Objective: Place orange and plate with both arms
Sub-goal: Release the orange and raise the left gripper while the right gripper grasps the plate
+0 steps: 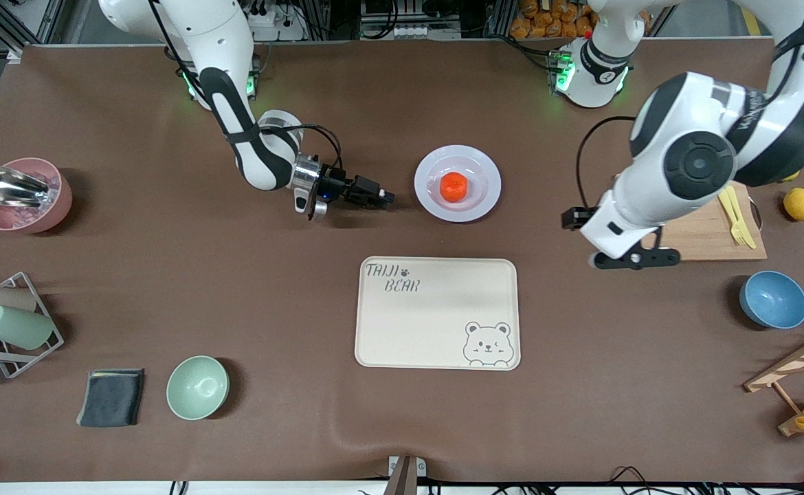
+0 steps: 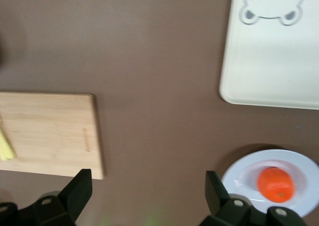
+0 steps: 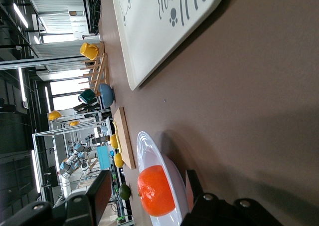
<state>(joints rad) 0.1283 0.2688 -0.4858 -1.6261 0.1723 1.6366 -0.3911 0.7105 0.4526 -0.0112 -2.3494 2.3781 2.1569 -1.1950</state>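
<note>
Front view shows the orange point(image 1: 453, 186) on the plate point(image 1: 457, 183), beside the parted right gripper point(image 1: 383, 197); the left gripper point(image 2: 147, 186) hovers spread, apart.

Bright, even overhead light, soft shadows all round.
Glare sits on the plate point(image 1: 457, 183) rim and the orange point(image 1: 453, 187) blows out; the left wrist view runs soft, and window light flares in the right wrist view.

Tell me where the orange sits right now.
In the front view, the orange sits in the plate, farther from the camera than the bear-print tray.
</note>
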